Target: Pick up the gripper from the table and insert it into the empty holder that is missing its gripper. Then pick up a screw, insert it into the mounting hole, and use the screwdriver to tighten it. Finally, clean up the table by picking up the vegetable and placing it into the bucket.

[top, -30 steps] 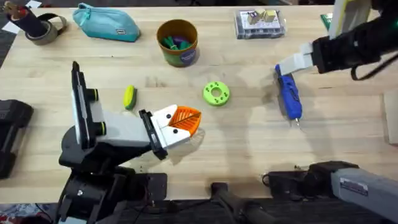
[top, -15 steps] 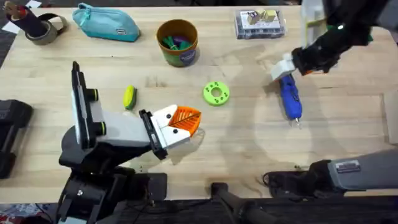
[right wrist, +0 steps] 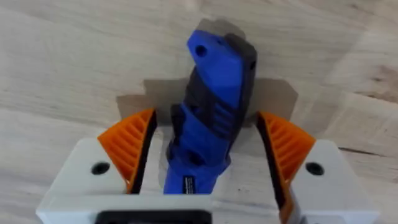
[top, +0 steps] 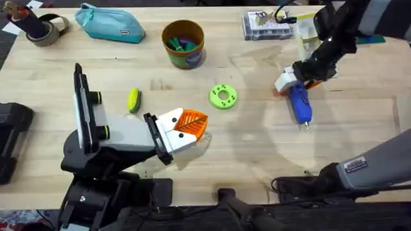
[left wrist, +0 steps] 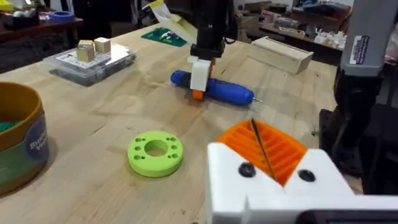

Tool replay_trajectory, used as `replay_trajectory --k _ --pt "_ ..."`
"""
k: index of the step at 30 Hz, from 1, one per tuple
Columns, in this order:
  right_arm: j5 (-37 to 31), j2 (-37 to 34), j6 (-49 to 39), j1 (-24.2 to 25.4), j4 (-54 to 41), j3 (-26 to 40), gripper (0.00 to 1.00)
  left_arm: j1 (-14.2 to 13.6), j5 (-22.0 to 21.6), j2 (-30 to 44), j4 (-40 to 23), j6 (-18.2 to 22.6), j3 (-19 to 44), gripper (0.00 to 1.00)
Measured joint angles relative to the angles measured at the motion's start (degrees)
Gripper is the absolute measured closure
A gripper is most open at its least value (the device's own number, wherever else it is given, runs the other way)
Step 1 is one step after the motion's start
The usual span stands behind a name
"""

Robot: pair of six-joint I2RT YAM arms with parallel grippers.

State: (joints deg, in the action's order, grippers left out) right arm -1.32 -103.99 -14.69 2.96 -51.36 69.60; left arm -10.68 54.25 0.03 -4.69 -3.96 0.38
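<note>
R gripper [top: 290, 85] fingers spread astride the screwdriver [top: 299, 104] on the counter [top: 257, 147], not yet gripped; L fingers [top: 192, 122] pressed together mid-frame; veg [top: 133, 100] not in bucket [top: 183, 43].

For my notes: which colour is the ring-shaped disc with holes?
Bright green disc, clearest in the left wrist view.

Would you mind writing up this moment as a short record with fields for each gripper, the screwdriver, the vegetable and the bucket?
right gripper: open, orange pads on either side of the screwdriver, not yet closed on it
left gripper: raised over the table's middle part, holding nothing
screwdriver: blue, lying flat on the table, right of the green disc
vegetable: yellow-green, on the table, outside the bucket
bucket: upright at the far side, coloured items inside
</note>
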Motion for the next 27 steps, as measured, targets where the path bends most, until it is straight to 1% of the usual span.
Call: replay_trajectory --k 4,6,9,10,12,14,15,16,17,27 --pt "-0.3 0.0 1.0 0.0 1.1 0.0 0.017 0.0 0.0 0.0 0.0 0.0 0.0 0.996" --pt "-0.4 -0.1 1.2 0.0 1.2 0.0 0.036 0.0 0.0 0.0 0.0 0.0 0.0 0.996" --pt "-0.7 -0.1 1.6 0.2 1.7 0.0 0.164 0.0 0.0 0.0 0.0 0.0 0.0 0.996" --pt "-0.7 -0.1 1.6 0.4 1.8 0.0 0.237 0.0 0.0 0.0 0.0 0.0 0.0 0.996" --pt "-0.6 -0.2 1.5 0.5 2.5 0.1 0.434 0.0 0.0 0.0 0.0 0.0 0.0 0.996" --pt "-0.6 -0.3 1.5 0.6 2.9 0.1 0.672 0.0 0.0 0.0 0.0 0.0 0.0 0.996" --pt "-0.4 -0.3 1.5 0.6 3.0 0.1 0.821 0.0 0.0 0.0 0.0 0.0 0.0 0.996" --pt "-0.3 -0.5 1.4 0.5 3.2 0.1 0.932 0.0 0.0 0.0 0.0 0.0 0.0 0.996" --pt "-0.2 -0.7 1.5 0.5 3.3 0.2 0.969 0.0 0.0 0.0 0.0 0.0 0.0 0.996" --pt "0.5 -0.5 1.7 0.5 2.5 0.5 0.977 0.0 0.0 0.0 0.0 0.0 0.0 0.996"
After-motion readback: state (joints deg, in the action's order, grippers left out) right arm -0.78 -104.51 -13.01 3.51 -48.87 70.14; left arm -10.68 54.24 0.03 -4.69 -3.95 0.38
